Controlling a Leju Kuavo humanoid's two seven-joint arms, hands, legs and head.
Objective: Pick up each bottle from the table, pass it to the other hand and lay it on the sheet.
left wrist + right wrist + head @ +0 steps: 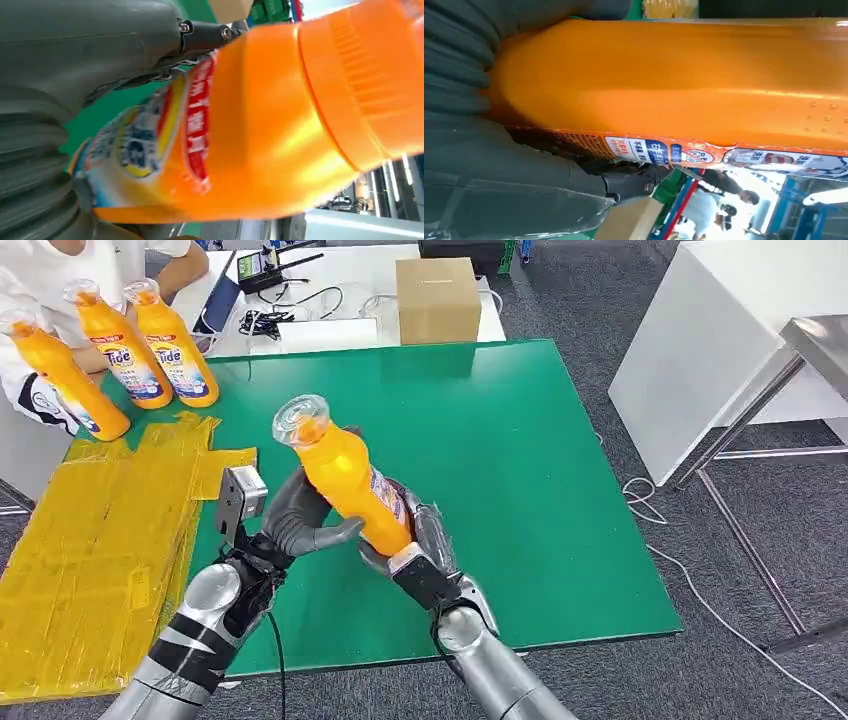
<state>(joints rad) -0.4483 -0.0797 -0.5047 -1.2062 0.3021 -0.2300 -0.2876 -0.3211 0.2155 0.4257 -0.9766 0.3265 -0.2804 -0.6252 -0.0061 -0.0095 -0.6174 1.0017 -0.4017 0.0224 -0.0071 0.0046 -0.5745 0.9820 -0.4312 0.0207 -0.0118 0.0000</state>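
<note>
Both hands grip one orange plastic detergent bottle [350, 485] above the green table mat [520, 470].
Left hand [300, 520] and right hand [415, 540] clasp it; a crinkled yellow sheet [90, 550] lies alongside, grey carpet [760, 540] beyond.

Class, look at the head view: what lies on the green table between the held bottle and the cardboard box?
Nothing: in the head view the green table is bare between the held bottle and the cardboard box.
</note>
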